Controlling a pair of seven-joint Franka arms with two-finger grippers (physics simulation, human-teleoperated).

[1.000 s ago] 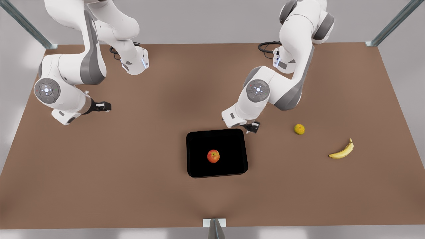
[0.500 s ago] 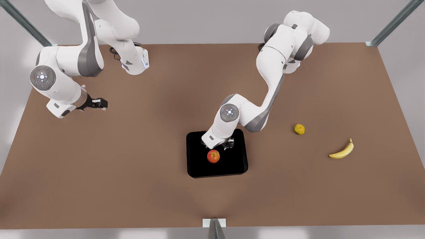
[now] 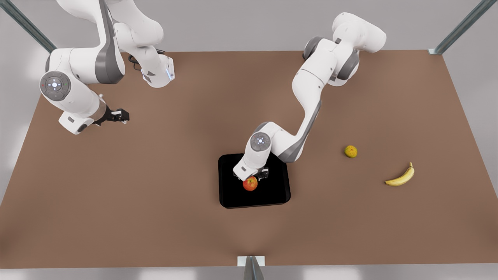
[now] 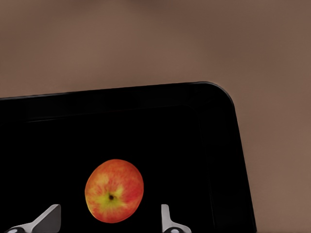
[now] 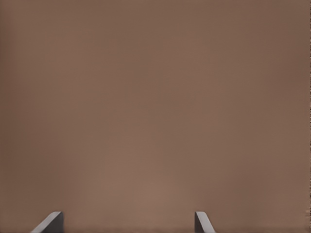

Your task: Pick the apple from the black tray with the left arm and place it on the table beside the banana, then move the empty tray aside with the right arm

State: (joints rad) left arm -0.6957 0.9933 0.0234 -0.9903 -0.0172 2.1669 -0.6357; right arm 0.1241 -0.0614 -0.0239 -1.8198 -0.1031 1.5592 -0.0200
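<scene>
Left gripper (image 3: 252, 175) sits over the black tray (image 3: 233, 194), just behind the apple (image 3: 250, 184) and touching or nearly touching its top as seen in the front view. Apple rests near the tray's middle, tray near the table (image 3: 155, 214) centre. Banana (image 3: 400, 177) lies well apart toward the front view's right, with a small yellow-green fruit (image 3: 351, 151) near it; free table beside the banana looks like the drop spot. Right gripper (image 3: 116, 115) hangs over bare table at the front view's left, well clear of the tray. That arm waits, likely parked out of the way until the tray is empty.

Left wrist view: apple (image 4: 114, 190) lies between the two fingertips (image 4: 47, 217), wide gap either side, nothing clamped, so the jaws are spread for the grab. Tray rim and rounded corner (image 4: 221, 97) show beyond the fruit, brown table past that. Fingers are not yet down around the apple's widest part, the hold that suits a round, rolling thing. Judgement: the step in hand is the final descent before closing; not yet a grasp.

Right wrist view: fingertips (image 5: 51, 221) spread apart over plain table (image 5: 155, 97), holding nothing.
</scene>
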